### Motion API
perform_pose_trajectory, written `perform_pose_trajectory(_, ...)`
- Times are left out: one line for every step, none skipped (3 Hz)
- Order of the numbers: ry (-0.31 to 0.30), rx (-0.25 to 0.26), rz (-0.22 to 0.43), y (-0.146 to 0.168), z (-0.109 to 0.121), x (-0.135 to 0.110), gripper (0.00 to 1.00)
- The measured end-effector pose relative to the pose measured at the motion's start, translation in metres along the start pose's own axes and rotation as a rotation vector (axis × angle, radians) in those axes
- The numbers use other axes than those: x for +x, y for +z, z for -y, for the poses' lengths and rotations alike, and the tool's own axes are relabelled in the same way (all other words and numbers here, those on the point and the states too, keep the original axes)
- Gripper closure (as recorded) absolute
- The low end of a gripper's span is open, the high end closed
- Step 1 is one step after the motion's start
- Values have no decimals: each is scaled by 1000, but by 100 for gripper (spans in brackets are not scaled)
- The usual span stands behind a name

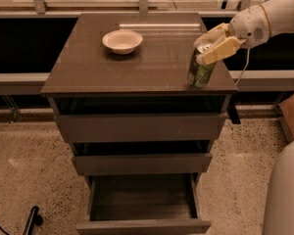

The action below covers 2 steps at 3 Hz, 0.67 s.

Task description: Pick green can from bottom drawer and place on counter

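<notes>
Green can [201,68] near-upright on counter [137,67], top up | end effector [213,44] straddles its top, holding

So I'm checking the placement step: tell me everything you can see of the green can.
The green can is a small metal-looking cylinder with green sides, pale markings and a shiny silver top. It stands on the counter near the front right corner, leaning slightly. The gripper is at its upper part, pale fingers on either side of the top. The white bowl sits well apart from it.

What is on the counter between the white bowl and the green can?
Only bare counter separates white bowl from green can, with the gripper around it, in camera view.
</notes>
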State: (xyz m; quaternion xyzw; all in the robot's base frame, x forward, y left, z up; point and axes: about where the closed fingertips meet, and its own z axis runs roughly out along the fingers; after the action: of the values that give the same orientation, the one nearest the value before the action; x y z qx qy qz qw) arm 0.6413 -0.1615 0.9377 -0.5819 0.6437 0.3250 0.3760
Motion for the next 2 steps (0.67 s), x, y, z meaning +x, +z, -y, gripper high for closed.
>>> perform_pose_trajectory(48,34,5,-5,5,5,100)
perform_pose_trajectory(85,44,-19,-1,8,12,100)
